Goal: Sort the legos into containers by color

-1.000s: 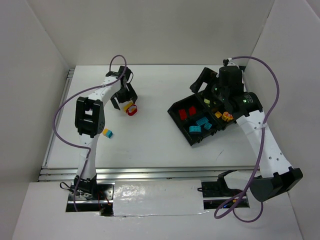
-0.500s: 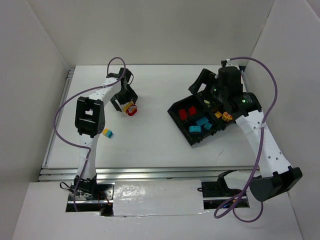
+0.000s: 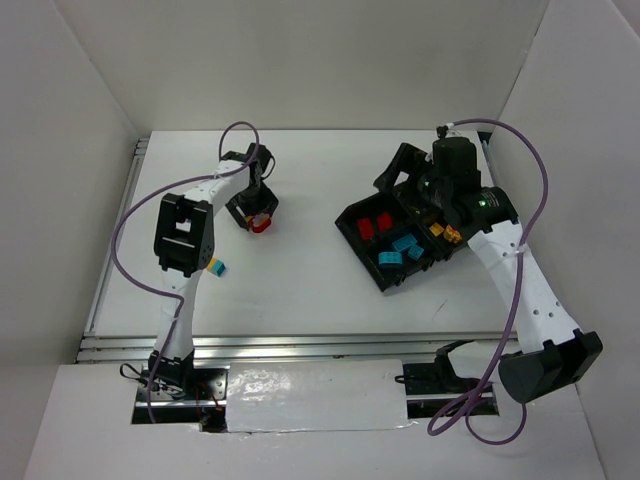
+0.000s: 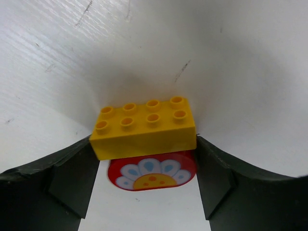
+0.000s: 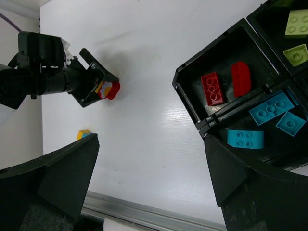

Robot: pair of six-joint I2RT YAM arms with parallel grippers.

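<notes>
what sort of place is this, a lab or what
Likely a robot lab workcell: a white table boxed in by plain white panels, with toy bricks sorted into a black tray.

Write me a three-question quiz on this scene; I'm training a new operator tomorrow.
1. True or false: one compartment of the tray holds exactly two pieces, a red brick and a red rounded piece.
2. What sits between the fingers of the left end effector? A: a cyan brick. B: a yellow brick on top of a red flower piece. C: a green plate.
3. How many cyan bricks does the right wrist view show in the tray?

Key: 1 true; 2 B; 3 three.
</notes>
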